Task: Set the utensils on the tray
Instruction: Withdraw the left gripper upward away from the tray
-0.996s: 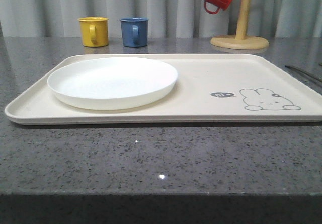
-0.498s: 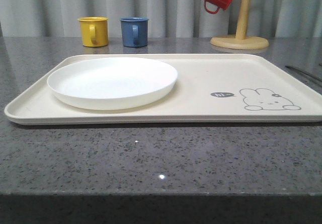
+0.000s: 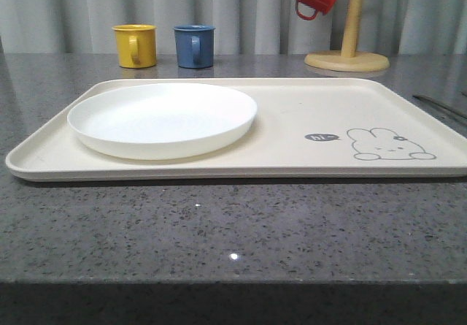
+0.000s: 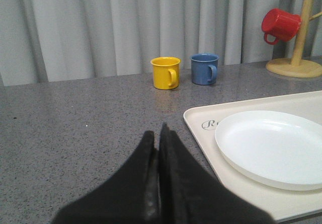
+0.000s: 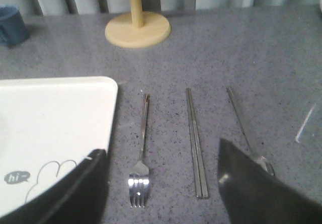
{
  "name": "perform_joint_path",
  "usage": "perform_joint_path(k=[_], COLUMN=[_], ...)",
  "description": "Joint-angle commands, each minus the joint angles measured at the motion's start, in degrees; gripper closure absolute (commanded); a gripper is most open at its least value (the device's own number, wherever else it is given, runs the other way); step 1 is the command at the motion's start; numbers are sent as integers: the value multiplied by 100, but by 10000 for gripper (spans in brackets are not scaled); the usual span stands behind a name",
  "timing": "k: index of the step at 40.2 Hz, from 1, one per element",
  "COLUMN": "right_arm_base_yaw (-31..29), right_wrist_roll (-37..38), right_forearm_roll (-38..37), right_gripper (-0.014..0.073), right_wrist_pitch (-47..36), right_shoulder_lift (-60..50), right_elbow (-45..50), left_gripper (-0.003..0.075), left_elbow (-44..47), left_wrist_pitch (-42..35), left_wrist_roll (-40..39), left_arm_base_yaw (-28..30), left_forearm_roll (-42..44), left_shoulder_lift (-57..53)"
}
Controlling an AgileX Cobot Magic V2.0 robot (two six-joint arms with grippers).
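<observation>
Right wrist view: cutlery on the counter beside the tray

Right wrist view has the fork [image 5: 141, 153], chopsticks [image 5: 196, 142] and spoon [image 5: 245, 128], slim shiny steel, lying parallel on grey stone, right of the cream tray [image 5: 55, 128] with its rabbit drawing. The right gripper [image 5: 161, 183] is spread wide, its fingers at lower left and lower right. Left gripper [image 4: 157, 148], bottom centre, has its fingers pressed together, holding nothing

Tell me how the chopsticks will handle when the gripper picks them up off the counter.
The chopsticks look like thin polished metal, so probably stiff but slippery. They lie flat on the stone counter, likely hard to get under. Being two loose sticks, one may slip free or roll.
</observation>
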Motion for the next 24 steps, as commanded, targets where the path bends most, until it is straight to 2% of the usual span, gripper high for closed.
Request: perform_joint_path(k=[1,8,19,24], right_arm_base_yaw=[-24,91,403,403], right_wrist_roll=[-267,-267,-225,-225], right_forearm_roll=[-56,-51,-44,45], right_gripper=[207,225,225,225], right_wrist_pitch=[-175,397,2140,2400], right_shoulder_lift=[614,1790,3737,4343], right_elbow=[-477,-1206,-2655,-3133], left_gripper=[738,738,738,738], left_elbow=[-159,-159,-159,-159], left_wrist_pitch=[-486,-486,-486,-486], left_wrist_roll=[-59,-59,-59,-59], left_arm_base_yaw=[-8,-8,-8,-8], left_forearm_roll=[5,5,5,5], left_shoulder_lift=[69,69,69,69])
